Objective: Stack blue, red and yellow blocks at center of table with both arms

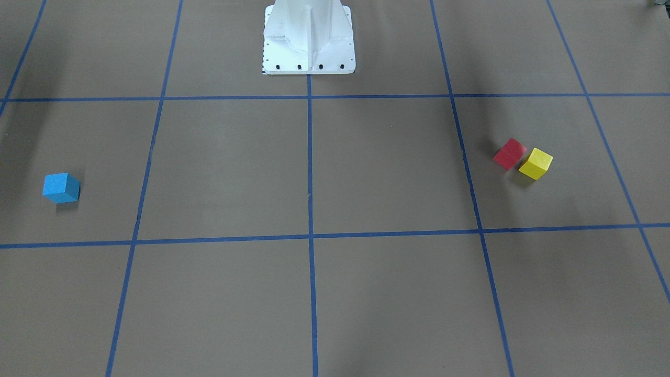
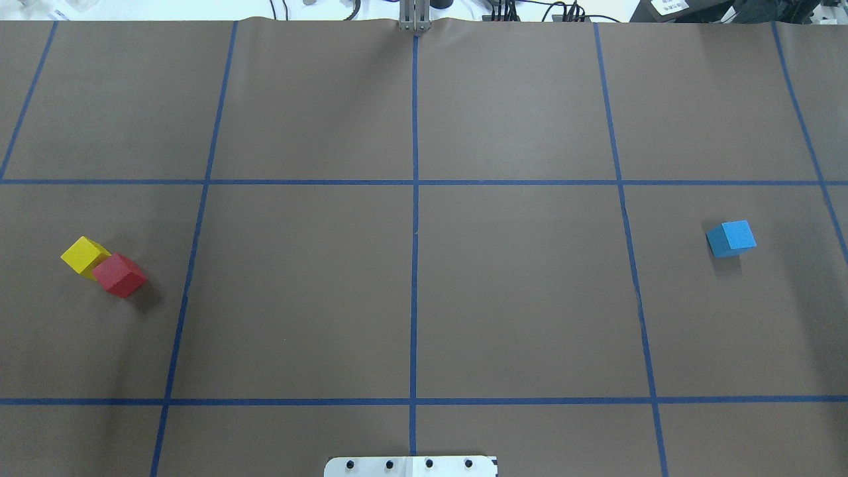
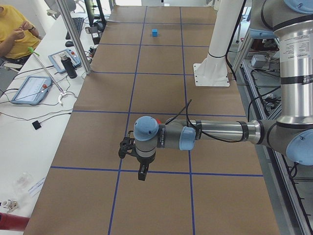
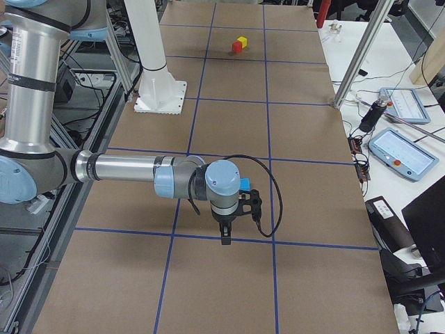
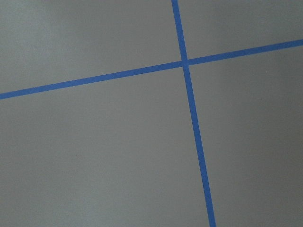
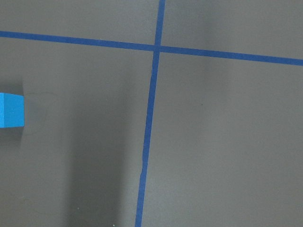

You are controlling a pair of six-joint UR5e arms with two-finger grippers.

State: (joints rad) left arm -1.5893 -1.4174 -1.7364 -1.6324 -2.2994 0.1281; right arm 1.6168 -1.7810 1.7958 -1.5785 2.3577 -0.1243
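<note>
Three blocks are seen lying wide of the centre of the bench (image 2: pixel 517 298). The blue block (image 2: pixel 731 238) is found on the robot's right, close by the right hand (image 4: pixel 224 240). The red block (image 2: pixel 119 275) and yellow block (image 2: pixel 85 255), touching, are nearer the left hand (image 3: pixel 141 175). How far either hand is open cannot be told.

Even diffuse light, sharp focus; soft shadow beside the blue block (image 1: pixel 61 187), faint dark bands on the table (image 1: pixel 387 167)
</note>
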